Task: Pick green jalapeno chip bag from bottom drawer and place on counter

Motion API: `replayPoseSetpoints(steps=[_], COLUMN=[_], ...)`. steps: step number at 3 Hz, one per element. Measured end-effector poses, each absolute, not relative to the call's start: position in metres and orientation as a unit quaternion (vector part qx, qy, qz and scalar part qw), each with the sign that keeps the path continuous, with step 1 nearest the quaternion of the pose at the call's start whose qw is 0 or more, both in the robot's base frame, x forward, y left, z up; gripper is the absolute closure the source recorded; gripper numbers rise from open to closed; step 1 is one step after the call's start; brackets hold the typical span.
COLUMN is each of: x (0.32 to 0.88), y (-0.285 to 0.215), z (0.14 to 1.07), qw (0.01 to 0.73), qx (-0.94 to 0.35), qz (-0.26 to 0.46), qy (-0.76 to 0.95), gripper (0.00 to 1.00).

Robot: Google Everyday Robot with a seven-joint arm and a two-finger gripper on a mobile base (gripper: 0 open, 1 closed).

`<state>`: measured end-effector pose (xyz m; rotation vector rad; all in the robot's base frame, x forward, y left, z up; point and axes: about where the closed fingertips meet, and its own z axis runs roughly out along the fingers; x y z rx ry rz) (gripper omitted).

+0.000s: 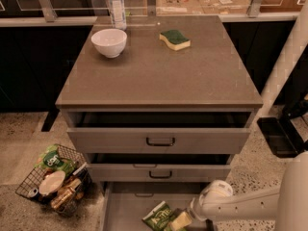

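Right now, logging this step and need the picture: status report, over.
Gripper low in open bottom drawer, at right edge of green jalapeno chip bag. Bag flat on drawer floor, not lifted. No obstruction seen.

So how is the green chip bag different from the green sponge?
The chip bag lies in the open bottom drawer; the sponge sits on the counter. The bag has pale lettering; the sponge has a yellow underside. The pincer is right by the bag, far from the sponge. Both are green.
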<state>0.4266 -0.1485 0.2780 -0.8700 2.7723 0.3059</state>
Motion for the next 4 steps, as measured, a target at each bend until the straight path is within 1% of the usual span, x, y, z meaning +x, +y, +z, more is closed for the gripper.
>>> replayPoseSetpoints(steps=[1,2,4], x=[0.415,0.396,0.406], y=[-0.135,-0.110,-0.093], z=[0.245,0.203,0.172], qw=[0.113,0.112,0.101], qx=[-0.296,-0.304,-0.306], qz=[0.126,0.157,0.171], qy=[0.940,0.933,0.931], gripper=[0.00,0.00,0.00])
